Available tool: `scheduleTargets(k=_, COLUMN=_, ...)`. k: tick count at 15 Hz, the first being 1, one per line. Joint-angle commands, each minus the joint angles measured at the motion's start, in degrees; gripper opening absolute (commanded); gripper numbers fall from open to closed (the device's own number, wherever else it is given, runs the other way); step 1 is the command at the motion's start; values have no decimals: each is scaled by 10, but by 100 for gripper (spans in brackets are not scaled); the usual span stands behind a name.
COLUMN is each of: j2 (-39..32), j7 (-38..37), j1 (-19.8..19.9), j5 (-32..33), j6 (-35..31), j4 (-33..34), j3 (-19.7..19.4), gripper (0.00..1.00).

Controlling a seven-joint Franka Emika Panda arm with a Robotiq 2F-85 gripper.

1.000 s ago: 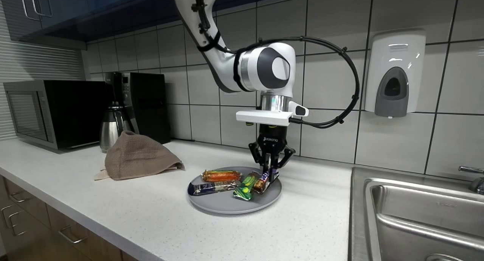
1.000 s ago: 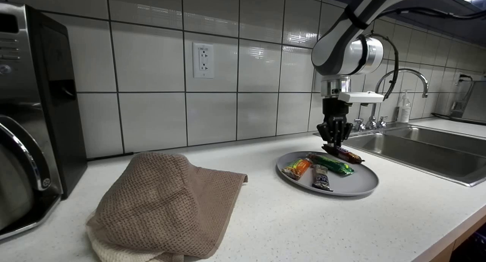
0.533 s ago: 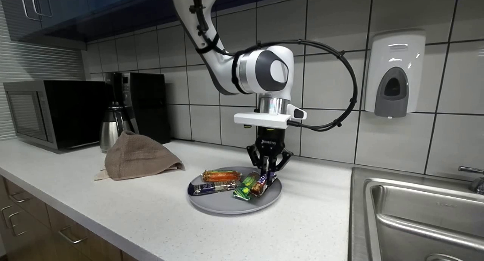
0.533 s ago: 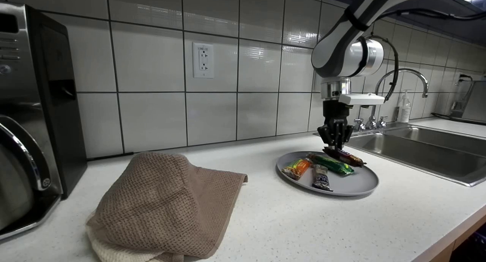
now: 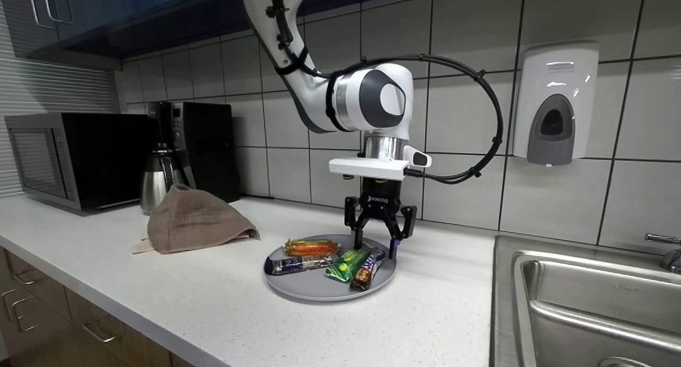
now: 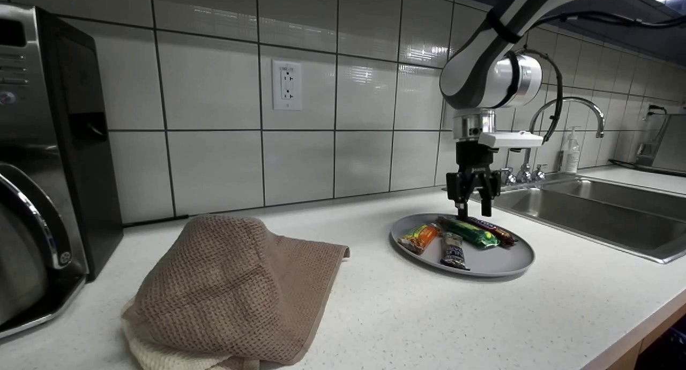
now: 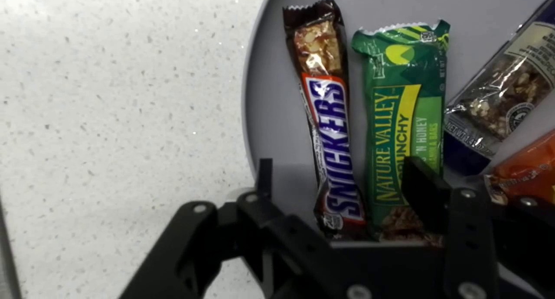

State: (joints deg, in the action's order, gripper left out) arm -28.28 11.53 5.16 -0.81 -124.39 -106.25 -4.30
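Note:
My gripper point(image 5: 375, 250) is open above a round grey plate point(image 5: 319, 291), its fingers spread with nothing gripped. A brown Snickers bar point(image 7: 331, 117) lies flat on the plate, between the fingers in the wrist view and touching neither visibly. Beside it is a green Nature Valley bar point(image 7: 403, 73); in the wrist view one finger overlaps its near part, and contact cannot be told. An orange-wrapped bar point(image 6: 419, 238) and a dark blue and clear-wrapped bar point(image 6: 453, 252) rest on the plate's opposite side. The near ends of the Snickers and green bars are partly hidden by the gripper.
A brown towel point(image 6: 236, 289) is heaped over something on the white counter point(image 5: 223, 303). Behind it stand a steel jug point(image 5: 155, 182), a microwave point(image 5: 101, 157) and a black machine point(image 5: 207, 149). A steel sink point(image 5: 596, 298) borders the counter; a tiled wall rises behind the arm.
The jaws have opened and let go of the Snickers bar, which now lies flat beside the green bar. Before that, the gripper had come down slightly with it.

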Motion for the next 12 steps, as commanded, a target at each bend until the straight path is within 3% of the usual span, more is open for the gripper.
scheduleTargets(k=1, j2=31, j7=-17, j1=1, j5=13, j6=-2, j4=-22, j3=3, gripper=100)
scheduleTargets(k=12, j2=102, j7=-81, j1=-10, j5=25, j6=1, j4=-91, j3=-2, gripper=100)
